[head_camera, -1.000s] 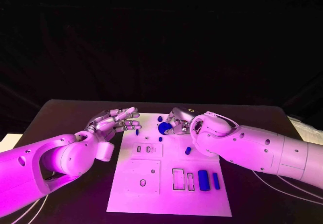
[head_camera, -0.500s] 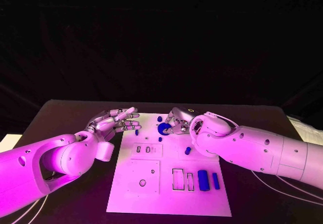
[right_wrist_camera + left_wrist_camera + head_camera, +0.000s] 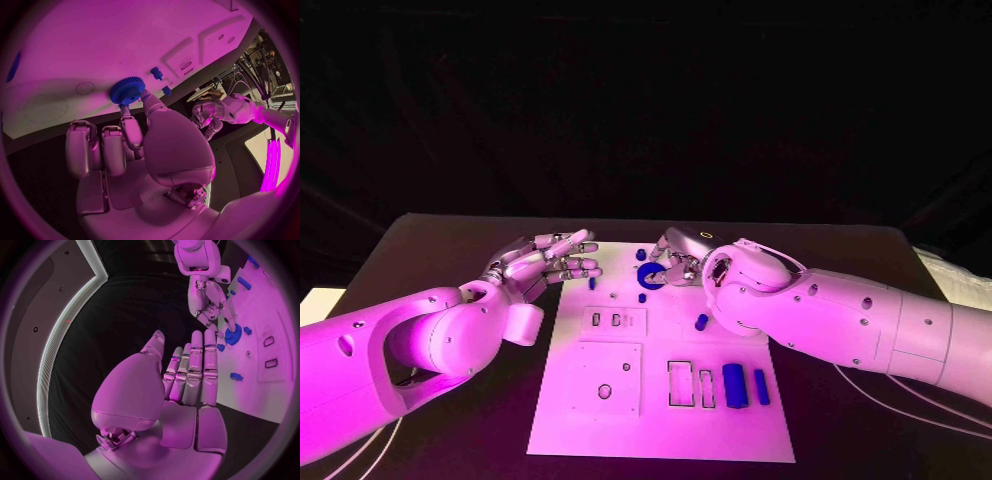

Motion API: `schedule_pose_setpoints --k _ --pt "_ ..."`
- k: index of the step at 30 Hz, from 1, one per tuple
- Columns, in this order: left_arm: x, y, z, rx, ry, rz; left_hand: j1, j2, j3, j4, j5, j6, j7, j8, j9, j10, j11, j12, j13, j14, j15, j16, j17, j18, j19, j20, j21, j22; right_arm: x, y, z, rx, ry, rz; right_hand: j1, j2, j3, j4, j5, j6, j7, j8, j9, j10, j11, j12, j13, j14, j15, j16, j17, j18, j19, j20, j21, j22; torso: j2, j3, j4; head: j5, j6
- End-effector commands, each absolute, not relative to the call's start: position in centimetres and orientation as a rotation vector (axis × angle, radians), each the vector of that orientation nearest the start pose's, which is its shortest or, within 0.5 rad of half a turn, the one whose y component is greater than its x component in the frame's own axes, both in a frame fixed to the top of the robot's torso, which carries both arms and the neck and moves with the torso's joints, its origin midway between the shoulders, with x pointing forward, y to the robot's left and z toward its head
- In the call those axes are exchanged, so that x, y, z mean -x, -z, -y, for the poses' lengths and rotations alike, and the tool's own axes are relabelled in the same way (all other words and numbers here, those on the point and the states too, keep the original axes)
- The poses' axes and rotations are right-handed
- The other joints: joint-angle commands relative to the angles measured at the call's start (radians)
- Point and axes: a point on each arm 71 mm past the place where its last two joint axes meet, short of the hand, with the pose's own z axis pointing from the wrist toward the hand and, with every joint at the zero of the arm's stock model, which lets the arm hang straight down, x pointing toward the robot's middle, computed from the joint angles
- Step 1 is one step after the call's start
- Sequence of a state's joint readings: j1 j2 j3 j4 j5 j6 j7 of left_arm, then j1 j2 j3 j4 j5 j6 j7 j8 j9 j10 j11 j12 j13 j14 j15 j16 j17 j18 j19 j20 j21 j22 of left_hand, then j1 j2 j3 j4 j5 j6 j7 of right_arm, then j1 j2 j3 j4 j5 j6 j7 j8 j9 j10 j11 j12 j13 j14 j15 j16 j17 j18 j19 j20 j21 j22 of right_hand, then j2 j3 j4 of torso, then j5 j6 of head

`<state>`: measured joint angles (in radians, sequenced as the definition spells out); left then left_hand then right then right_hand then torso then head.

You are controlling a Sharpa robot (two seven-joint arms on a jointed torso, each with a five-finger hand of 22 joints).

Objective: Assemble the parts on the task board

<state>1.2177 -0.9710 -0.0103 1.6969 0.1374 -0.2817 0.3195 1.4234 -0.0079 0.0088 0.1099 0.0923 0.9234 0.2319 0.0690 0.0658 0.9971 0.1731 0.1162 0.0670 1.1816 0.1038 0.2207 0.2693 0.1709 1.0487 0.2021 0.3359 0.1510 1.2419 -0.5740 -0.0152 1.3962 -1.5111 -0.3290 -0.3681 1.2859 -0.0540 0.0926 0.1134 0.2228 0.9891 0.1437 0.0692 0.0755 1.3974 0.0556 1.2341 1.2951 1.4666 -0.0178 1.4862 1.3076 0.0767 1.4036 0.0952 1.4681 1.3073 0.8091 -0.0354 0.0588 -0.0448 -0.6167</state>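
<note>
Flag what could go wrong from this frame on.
The right hand pinches the blue toothed gear by its rim only, so it might tip or slip onto the white task board. Small blue pegs lie close by and could get knocked. The left hand hovers open, touching nothing.

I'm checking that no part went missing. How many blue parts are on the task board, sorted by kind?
Blue gear: 1
Long blue bars: 2
Small blue pieces: 4
Total: 7
</note>
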Motion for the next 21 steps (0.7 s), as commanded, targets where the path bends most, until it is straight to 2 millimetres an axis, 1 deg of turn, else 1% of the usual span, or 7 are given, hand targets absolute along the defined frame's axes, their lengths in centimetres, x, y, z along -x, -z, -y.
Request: schedule_pose_setpoints --k 1,6,9,13,16,17,21 --pt "-46.14 15.24 -21.7 1.267 1.661 -1.453 0.003 0.002 -0.002 -0.006 0.003 -0.003 0.0 0.002 0.0 -0.007 -0.003 0.007 -0.001 -0.008 -0.001 0.004 0.001 0.008 -0.007 0.001 0.004 0.001 -51.53 16.32 10.89 0.112 -0.524 -1.649 0.009 -0.001 0.002 -0.003 -0.003 0.009 0.0 0.003 0.002 0.002 0.0 -0.001 -0.001 0.071 0.002 -0.004 0.104 -0.019 0.001 0.001 0.002 0.007 0.0 -0.0006 0.0001 0.0 -0.002" --pt "-46.14 15.24 -21.71 1.267 1.661 -1.454 0.003 0.002 -0.002 -0.006 0.003 -0.003 0.0 0.002 0.0 -0.007 -0.003 0.007 -0.001 -0.008 -0.001 0.004 0.001 0.008 -0.007 0.001 0.004 0.001 -51.4 16.46 10.97 0.132 -0.511 -1.662 0.02 -0.002 0.004 -0.01 -0.007 0.012 -0.001 0.002 0.002 0.001 0.0 -0.002 -0.001 0.071 0.002 -0.004 0.104 -0.019 0.0 0.0 0.001 0.007 0.0 0.0 0.0006 0.001 -0.004" --pt "-46.15 15.25 -21.72 1.267 1.661 -1.454 0.003 0.002 -0.002 -0.006 0.003 -0.003 0.0 0.002 0.0 -0.007 -0.003 0.007 -0.001 -0.008 -0.001 0.004 0.001 0.008 -0.007 0.001 0.004 0.001 -51.34 16.53 11.01 0.138 -0.507 -1.668 0.02 -0.002 0.004 -0.01 -0.007 0.013 -0.001 0.002 0.002 0.001 0.0 -0.002 -0.001 0.071 0.002 -0.004 0.104 -0.019 0.0 0.0 0.001 0.007 0.0 0.0 -0.0005 0.002 -0.005" --pt "-46.17 15.26 -21.61 1.266 1.665 -1.457 0.003 0.002 -0.002 -0.006 0.003 -0.003 0.0 0.002 0.0 -0.007 -0.003 0.007 -0.001 -0.008 -0.001 0.004 0.001 0.008 -0.007 0.001 0.004 0.001 -51.33 16.56 11.06 0.137 -0.507 -1.666 0.022 -0.004 0.003 -0.011 -0.014 0.015 -0.002 0.002 0.002 0.0 -0.001 -0.003 -0.002 0.071 0.001 -0.004 0.103 -0.019 0.0 0.0 0.001 0.006 0.0 -0.0009 0.0001 0.0 -0.006" --pt "-46.19 15.28 -21.51 1.266 1.667 -1.458 0.003 0.002 -0.002 -0.006 0.003 -0.003 0.0 0.002 0.0 -0.007 -0.003 0.007 -0.001 -0.008 -0.001 0.004 0.001 0.008 -0.007 0.001 0.004 0.001 -51.37 16.59 11.12 0.135 -0.505 -1.665 0.026 0.001 0.006 -0.012 -0.02 0.017 -0.002 0.002 0.002 0.001 -0.001 -0.002 -0.001 0.071 0.001 -0.004 0.105 -0.019 0.0 -0.001 0.001 0.006 0.0 -0.0012 0.0002 0.001 -0.005" --pt "-46.2 15.28 -21.49 1.266 1.667 -1.459 0.003 0.002 -0.002 -0.006 0.003 -0.003 0.0 0.002 0.0 -0.007 -0.003 0.007 -0.001 -0.008 -0.001 0.004 0.001 0.008 -0.007 0.001 0.004 0.001 -51.4 16.6 11.14 0.134 -0.503 -1.666 0.03 0.004 0.008 -0.014 -0.023 0.019 -0.002 0.002 0.003 0.001 -0.002 -0.002 0.0 0.071 0.001 -0.004 0.105 -0.019 0.0 -0.001 0.001 0.007 0.0 -0.0011 -0.0001 0.001 -0.005" --pt "-46.22 15.29 -21.48 1.266 1.667 -1.459 0.003 0.002 -0.002 -0.006 0.003 -0.003 0.0 0.002 0.0 -0.007 -0.003 0.007 -0.001 -0.008 -0.001 0.004 0.001 0.008 -0.007 0.001 0.004 0.001 -51.52 16.66 11.18 0.132 -0.498 -1.668 0.055 0.018 0.028 -0.027 -0.063 0.025 -0.002 0.001 0.002 0.002 -0.002 -0.002 0.001 0.071 -0.001 -0.004 0.105 -0.019 0.0 -0.002 0.001 0.007 0.0 0.0001 -0.0005 -0.001 -0.007"
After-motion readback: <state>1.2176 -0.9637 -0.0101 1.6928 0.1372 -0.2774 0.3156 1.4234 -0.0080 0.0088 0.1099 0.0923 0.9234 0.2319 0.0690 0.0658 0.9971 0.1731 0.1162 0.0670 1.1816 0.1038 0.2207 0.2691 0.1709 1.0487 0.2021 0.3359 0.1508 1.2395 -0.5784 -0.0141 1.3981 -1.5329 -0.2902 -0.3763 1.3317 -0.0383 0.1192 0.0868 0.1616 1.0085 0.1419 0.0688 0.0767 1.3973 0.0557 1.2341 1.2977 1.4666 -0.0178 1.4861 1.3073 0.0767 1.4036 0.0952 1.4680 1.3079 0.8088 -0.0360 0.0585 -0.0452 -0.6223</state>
